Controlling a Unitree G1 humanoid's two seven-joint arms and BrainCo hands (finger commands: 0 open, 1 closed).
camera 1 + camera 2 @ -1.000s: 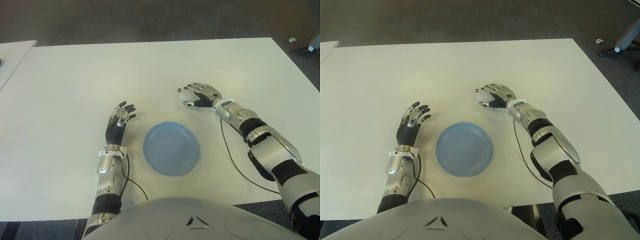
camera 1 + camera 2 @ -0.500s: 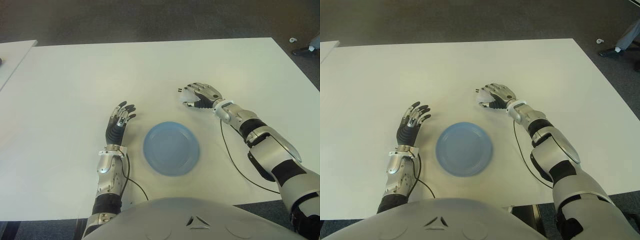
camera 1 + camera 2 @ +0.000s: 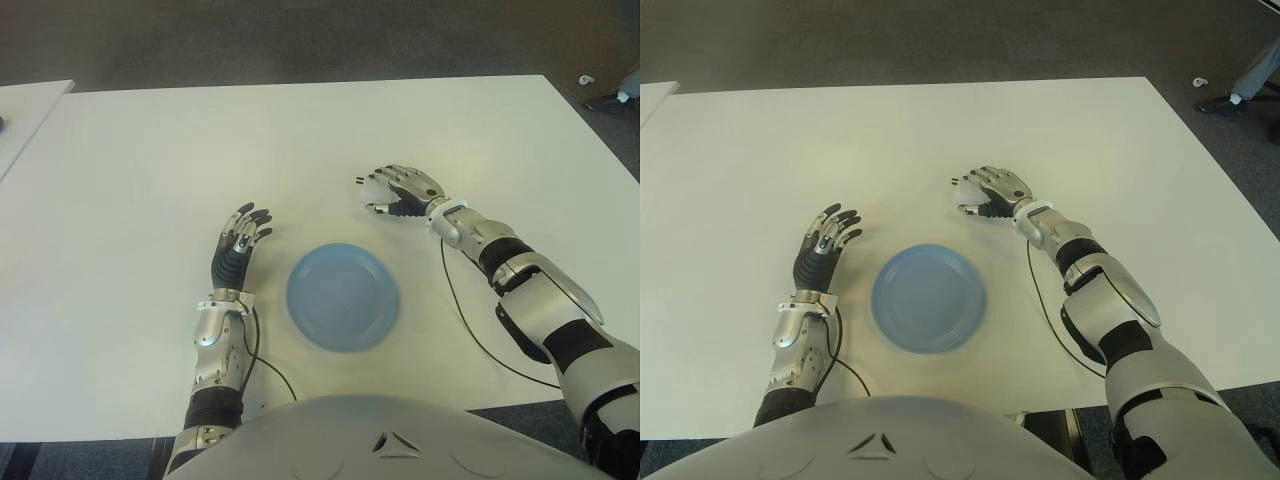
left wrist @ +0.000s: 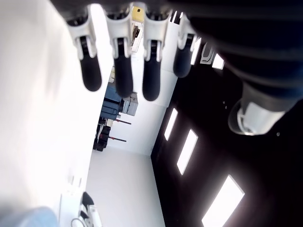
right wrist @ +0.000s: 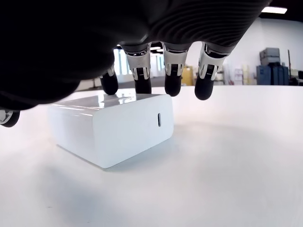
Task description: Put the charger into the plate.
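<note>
The white charger (image 5: pixel 111 127) lies on the white table (image 3: pixel 150 160) beyond the blue plate (image 3: pixel 342 296), a little to the plate's right. My right hand (image 3: pixel 398 190) is arched over the charger. Its fingers (image 5: pixel 173 71) hang at the block's top far edge, while the thumb stays off to one side, clear of it. The charger rests flat on the table with its prongs (image 3: pixel 358 180) pointing left. My left hand (image 3: pixel 240 240) shows to the left of the plate, fingers extended and holding nothing.
A black cable (image 3: pixel 468 320) runs over the table beside my right forearm. The corner of a second table (image 3: pixel 25 105) shows at the far left. Dark carpet lies beyond the far edge, with a person's shoe (image 3: pixel 608 100) at the far right.
My right hand has stayed where it was over the charger. The charger, the plate and my left hand have not moved.
</note>
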